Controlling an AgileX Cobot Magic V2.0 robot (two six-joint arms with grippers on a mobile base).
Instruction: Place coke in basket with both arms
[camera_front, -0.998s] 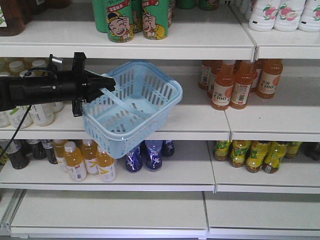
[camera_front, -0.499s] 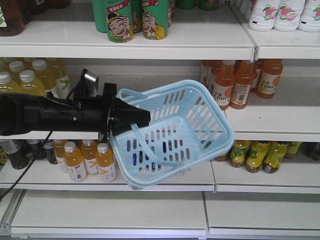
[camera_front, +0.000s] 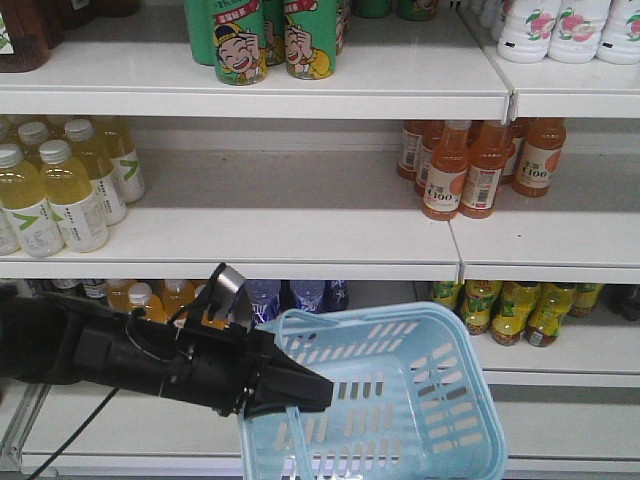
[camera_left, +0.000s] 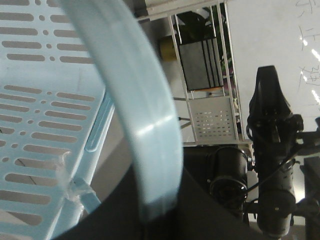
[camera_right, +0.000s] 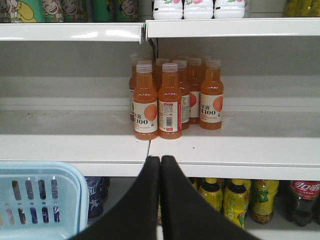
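Basket (camera_front: 360, 320) hangs low at front, gripped by its handle (camera_left: 150, 125) in left end effector (camera_front: 320, 392). Right end effector (camera_right: 160, 159): fingers pressed together, holding nothing, basket to its left. Orange bottles (camera_right: 170, 100) on shelf (camera_right: 75, 127) behind.

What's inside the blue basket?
Only its own slotted walls show in the basket; no drink. Its bottom is cut off by the picture's edge, and the left gripper hides a corner.
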